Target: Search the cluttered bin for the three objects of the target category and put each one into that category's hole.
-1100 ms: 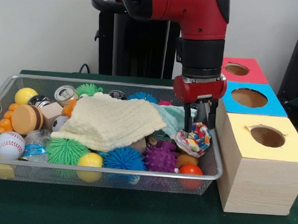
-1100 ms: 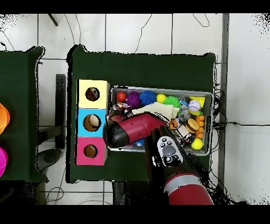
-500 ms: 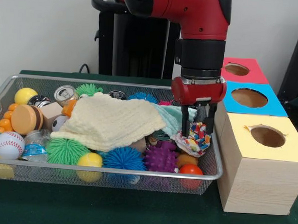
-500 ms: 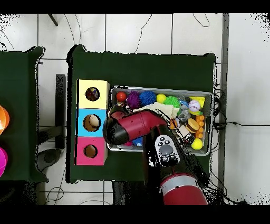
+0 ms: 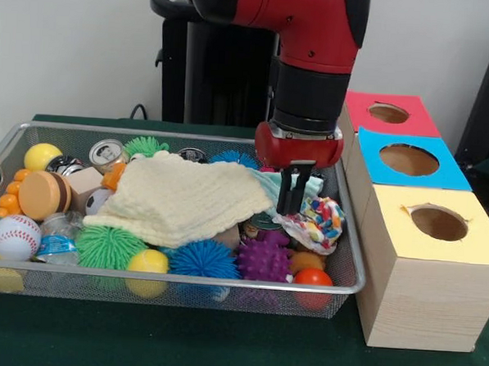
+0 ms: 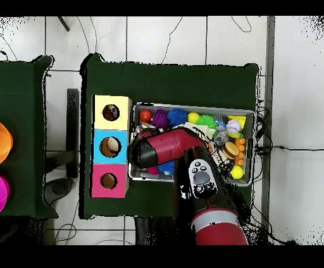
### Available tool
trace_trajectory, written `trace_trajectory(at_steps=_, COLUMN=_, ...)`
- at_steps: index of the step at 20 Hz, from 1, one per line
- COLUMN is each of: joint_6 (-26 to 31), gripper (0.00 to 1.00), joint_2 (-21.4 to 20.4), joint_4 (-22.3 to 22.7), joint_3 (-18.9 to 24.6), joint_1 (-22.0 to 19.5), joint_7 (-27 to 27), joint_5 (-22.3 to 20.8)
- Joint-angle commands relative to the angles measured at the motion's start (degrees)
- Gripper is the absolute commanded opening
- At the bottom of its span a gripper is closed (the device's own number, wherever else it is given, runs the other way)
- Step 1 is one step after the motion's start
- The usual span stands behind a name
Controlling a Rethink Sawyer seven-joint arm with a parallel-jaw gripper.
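Multicoloured cloth ball (image 5: 316, 222) is touched by the hand (image 5: 291, 194), grip unreadable; neighbouring cloths could be snagged

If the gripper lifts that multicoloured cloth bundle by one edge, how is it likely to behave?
The cloth bundle looks crumpled and soft, so it would probably droop and stretch out rather than hold shape. It seems light. Its frayed edges rest against the purple spiky ball, so it might snag or drag that. The gripper hangs beside it.
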Motion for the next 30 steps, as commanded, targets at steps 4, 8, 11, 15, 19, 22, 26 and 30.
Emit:
trace_trajectory(at_steps=4, joint_6=11.65, gripper=0.0, joint_2=4.51, joint_4=-3.24, joint_3=1.65, joint_1=-1.34, joint_7=2.5, joint_5=3.18)
trace_trajectory(at_steps=8, joint_6=9.11, gripper=0.0, joint_2=4.35, joint_4=-2.17, joint_3=3.08, joint_1=-2.17, joint_7=2.52, joint_5=3.24)
trace_trajectory(at_steps=11, joint_6=5.69, gripper=0.0, joint_2=3.91, joint_4=-0.96, joint_3=3.08, joint_1=-2.25, joint_7=3.26, joint_5=2.6)
trace_trajectory(at_steps=15, joint_6=3.59, gripper=0.0, joint_2=3.64, joint_4=-0.39, joint_3=3.14, joint_1=-2.33, joint_7=3.86, joint_5=2.2)
trace_trajectory(at_steps=19, joint_6=1.13, gripper=1.0, joint_2=3.58, joint_4=-0.89, joint_3=2.63, joint_1=-1.7, joint_7=4.47, joint_5=1.11)
trace_trajectory(at_steps=22, joint_6=-0.69, gripper=1.0, joint_2=2.94, joint_4=-0.91, joint_3=2.94, joint_1=-1.78, joint_7=4.56, joint_5=0.87)
trace_trajectory(at_steps=26, joint_6=-3.7, gripper=1.0, joint_2=1.41, joint_4=1.43, joint_3=6.48, joint_1=-4.39, joint_7=2.92, joint_5=1.38)
trace_trajectory(at_steps=30, joint_6=-3.43, gripper=1.0, joint_2=1.42, joint_4=1.82, joint_3=7.5, joint_1=-5.17, joint_7=1.83, joint_5=1.51)
